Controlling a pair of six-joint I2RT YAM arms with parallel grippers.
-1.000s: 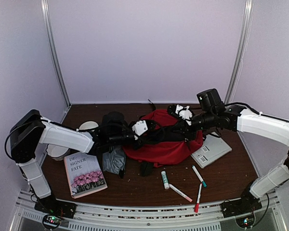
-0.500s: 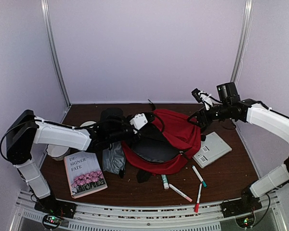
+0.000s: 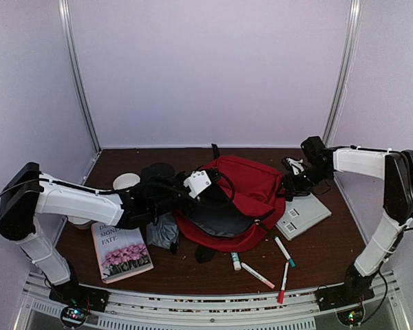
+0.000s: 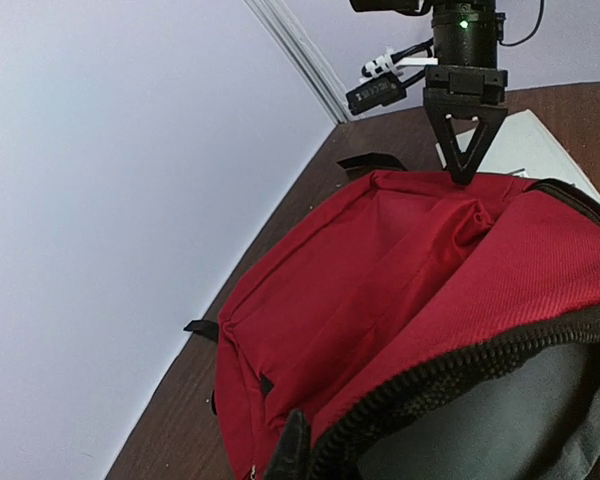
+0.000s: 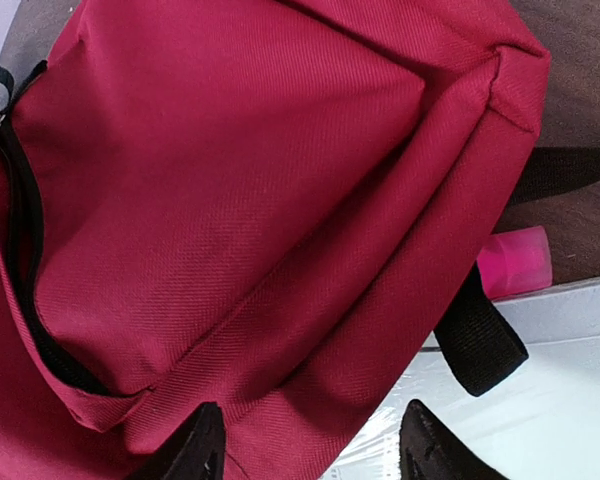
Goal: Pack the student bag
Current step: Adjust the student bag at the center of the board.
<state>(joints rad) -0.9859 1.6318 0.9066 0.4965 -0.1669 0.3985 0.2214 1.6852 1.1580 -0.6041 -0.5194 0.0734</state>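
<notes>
The student bag [image 3: 251, 196] is a red backpack lying in the middle of the table, its main mouth gaping to show grey lining [image 3: 217, 218]. My left gripper [image 3: 208, 194] is shut on the black zipper edge [image 4: 450, 370] at the bag's left side; one dark fingertip [image 4: 295, 440] shows against the trim. My right gripper [image 3: 291, 184] hovers at the bag's right edge, open. In the right wrist view the red fabric [image 5: 240, 200] fills the frame, and the right gripper [image 5: 315, 455] holds nothing.
A flower-cover book [image 3: 120, 251] and a grey pouch [image 3: 164, 230] lie front left, with a white cup [image 3: 126, 181] behind them. A white wrapped book [image 3: 301, 214] sits right of the bag. Several markers [image 3: 284, 251] and a glue stick [image 3: 235, 260] lie in front. A pink object [image 5: 515, 262] peeks from under the bag.
The right gripper let go of the bag's top, opened, and moved right and down to the bag's right edge. The left gripper closed on the zipper edge. The bag's mouth now gapes.
</notes>
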